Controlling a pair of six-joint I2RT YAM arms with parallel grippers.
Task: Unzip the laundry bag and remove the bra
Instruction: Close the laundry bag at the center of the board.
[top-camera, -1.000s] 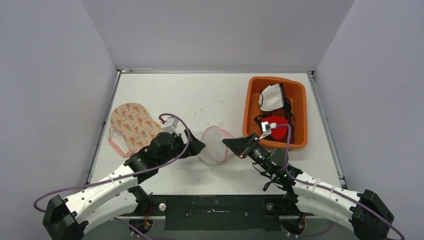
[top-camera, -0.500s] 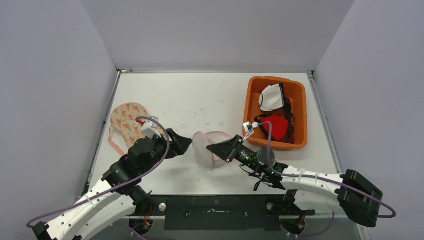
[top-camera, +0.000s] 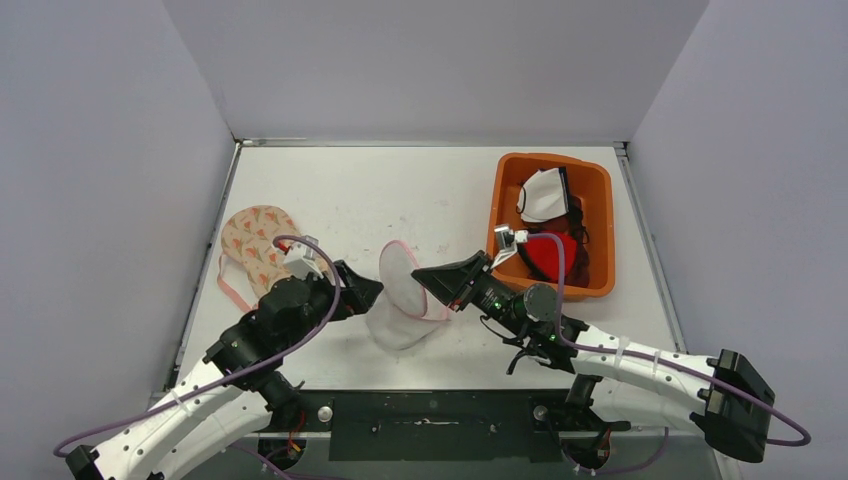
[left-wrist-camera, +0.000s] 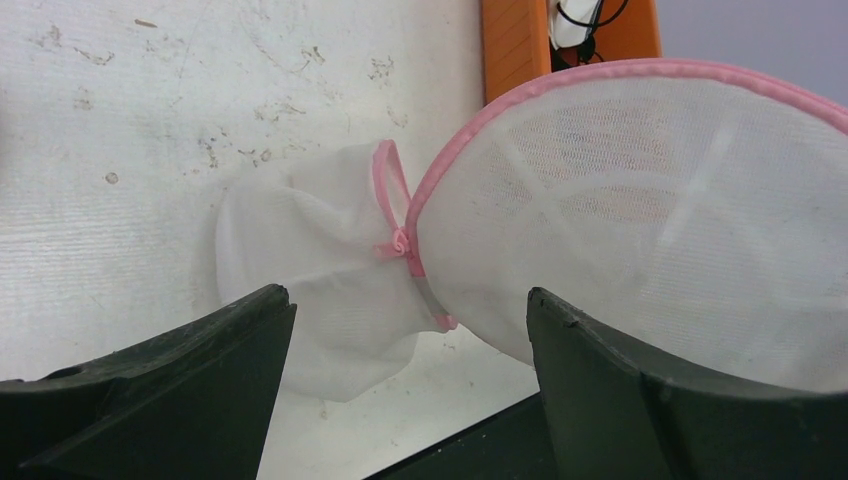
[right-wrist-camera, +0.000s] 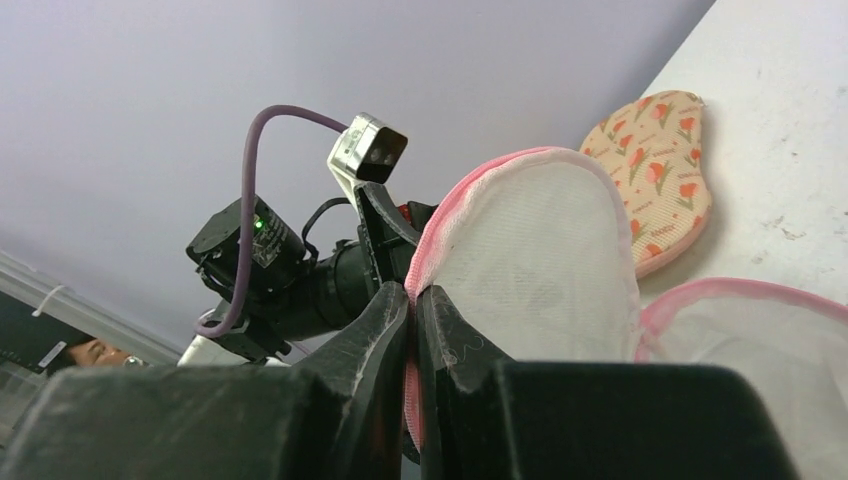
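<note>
Right gripper (top-camera: 420, 275) is clamped on the laundry bag (top-camera: 398, 305) by its pink edge, holding it up; left gripper (top-camera: 372, 288) gapes wide, empty, at the bag's nine o'clock. The bra (top-camera: 262, 245) lies on the table (top-camera: 400, 190) at ten o'clock, outside it. Best keep that pinch firm and lower slowly

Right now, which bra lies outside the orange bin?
The peach printed bra, flat on the table; the white bra and red bra sit inside the bin.
</note>
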